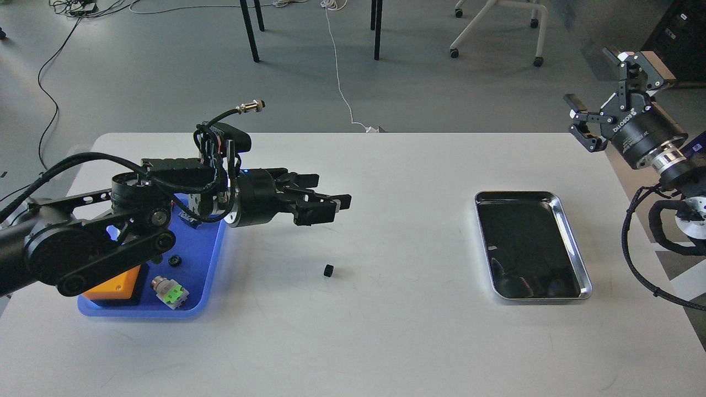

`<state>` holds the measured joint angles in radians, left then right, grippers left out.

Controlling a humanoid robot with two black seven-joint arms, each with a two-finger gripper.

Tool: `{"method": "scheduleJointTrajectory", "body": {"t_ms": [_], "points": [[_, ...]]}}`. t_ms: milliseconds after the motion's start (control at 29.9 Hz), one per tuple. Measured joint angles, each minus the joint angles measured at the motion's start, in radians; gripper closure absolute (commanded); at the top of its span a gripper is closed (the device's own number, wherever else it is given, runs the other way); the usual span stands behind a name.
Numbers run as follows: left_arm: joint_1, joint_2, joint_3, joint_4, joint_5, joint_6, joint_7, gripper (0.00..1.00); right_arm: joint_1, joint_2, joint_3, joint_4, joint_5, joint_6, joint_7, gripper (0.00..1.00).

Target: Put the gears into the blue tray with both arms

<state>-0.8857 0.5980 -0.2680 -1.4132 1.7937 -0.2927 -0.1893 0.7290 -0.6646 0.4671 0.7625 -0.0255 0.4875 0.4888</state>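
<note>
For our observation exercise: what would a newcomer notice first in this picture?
The left arm's gripper reaches over the white table, above a tiny black gear. A blue tray sits beneath that arm at left; a shiny metal tray lies at right.

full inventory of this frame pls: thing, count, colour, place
table: 1, white, fills the foreground
blue tray: 1, blue, left side of table, partly under the left arm
gear in tray: 1, black, inside the blue tray
gear on table: 1, black, loose on the table, right of the blue tray
orange block: 1, orange on a black base, in the blue tray's near left part
push-button switch: 1, green cap, silver body, near edge of the blue tray
silver tray: 1, shiny metal, dark inside, right side of table
chair and table legs: several, black and white, on the grey floor behind
floor cables: several, black and white, far floor
left gripper: 1, black, above the table, up and left of the loose gear
right gripper: 1, black, open, raised past the table's right edge
</note>
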Motion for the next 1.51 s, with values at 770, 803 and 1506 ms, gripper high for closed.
{"method": "scheduleJointTrajectory", "body": {"t_ms": [770,803,1506], "points": [[0.080,-0.108,0.112,0.048,0.250,0.008,0.004,0.43,-0.134,-0.001,0.108,0.008,0.010,0.001,0.000,0.03],[0.081,-0.118,0.114,0.063,0.265,0.008,0.004,0.43,-0.135,-0.001,0.108,0.008,0.010,0.001,0.000,0.03],[0.126,-0.177,0.140,0.173,0.335,0.023,0.001,0.65,-0.135,0.009,0.133,0.011,0.010,0.001,0.000,0.03]]}}
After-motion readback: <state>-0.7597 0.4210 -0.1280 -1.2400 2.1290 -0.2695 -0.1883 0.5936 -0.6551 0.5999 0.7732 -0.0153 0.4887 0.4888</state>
